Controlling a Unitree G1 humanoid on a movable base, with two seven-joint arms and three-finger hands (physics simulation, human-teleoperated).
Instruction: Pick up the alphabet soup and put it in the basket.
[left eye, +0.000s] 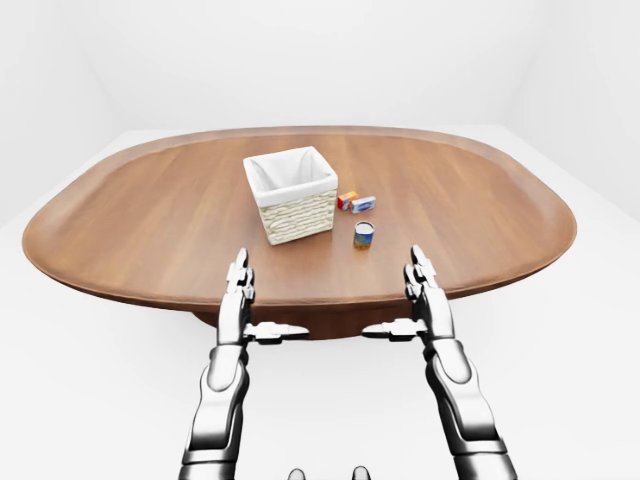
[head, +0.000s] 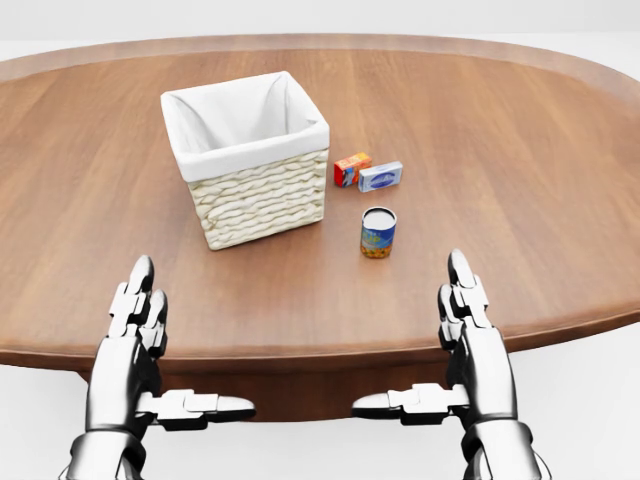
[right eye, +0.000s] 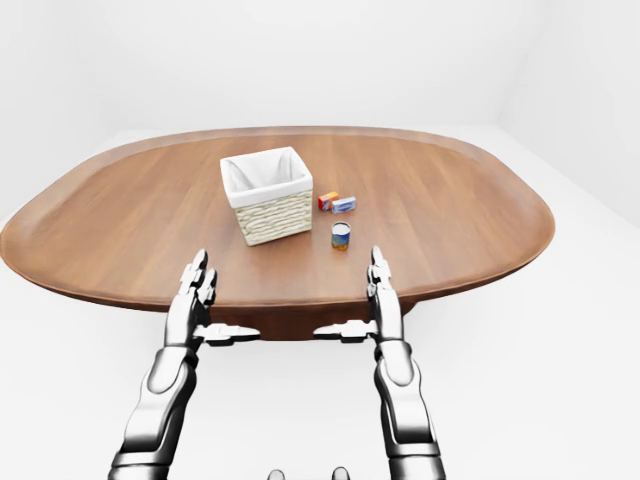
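L hand (head: 140, 330) + R hand (head: 468, 330) both flat open, empty, at table (head: 520, 150) edge. Soup can (head: 378, 233) upright, just right of basket (head: 250, 160).

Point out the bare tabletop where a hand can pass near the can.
Bare wood lies between the soup can and the right hand, and right of the can toward the table edge. Crowded: above the can, two small boxes beside the basket.
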